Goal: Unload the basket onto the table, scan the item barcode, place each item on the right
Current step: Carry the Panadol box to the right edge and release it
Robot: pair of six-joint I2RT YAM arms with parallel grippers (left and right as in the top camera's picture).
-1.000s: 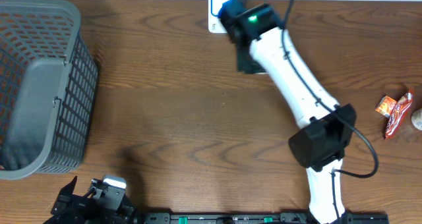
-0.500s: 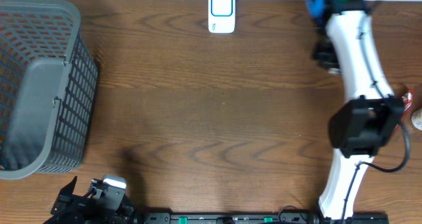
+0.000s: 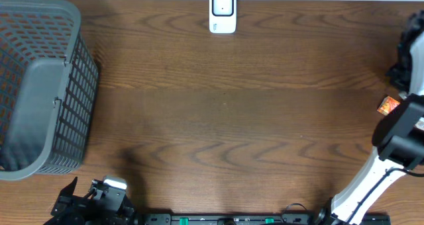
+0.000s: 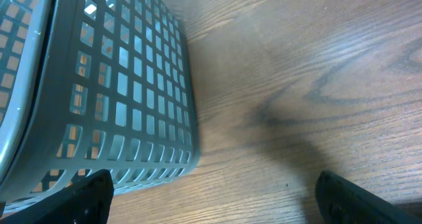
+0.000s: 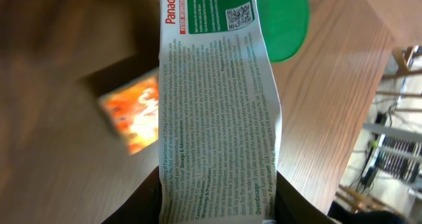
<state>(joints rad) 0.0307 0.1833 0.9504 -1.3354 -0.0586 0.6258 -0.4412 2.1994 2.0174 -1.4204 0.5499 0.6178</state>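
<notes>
Swinging away from the scanner [image 3: 222, 12], my right arm has gone in a second from right over it to the far right edge of the worktop [image 3: 218, 119], well away from it. Nothing else has shifted.

My right fingers [image 5: 295, 207] are clamped on the lower end of the Panadol pack [image 5: 217, 118], one either side, so the task's item is in the air with me, as far to the right of the scanner as I can reach. Its printed face, with a small square code near the top, looks at my wrist camera. I cannot make out a striped barcode on it. Below the pack lie an orange snack packet [image 5: 132, 115], blurred, and a green round thing [image 5: 283, 23], both far right of the scanner too.

My left fingers [image 4: 89, 196] are spread wide with nothing between them, parked far to the scanner's lower left beside the grey basket [image 4: 112, 85].

I judge the pass over the scanner is behind me and I am carrying the pack off to set it down. That calls for lowering it onto bare wood clear of the packet and the green thing, then letting go. If the code did not register, the pack must go back with its barcode side turned to the scanner.
</notes>
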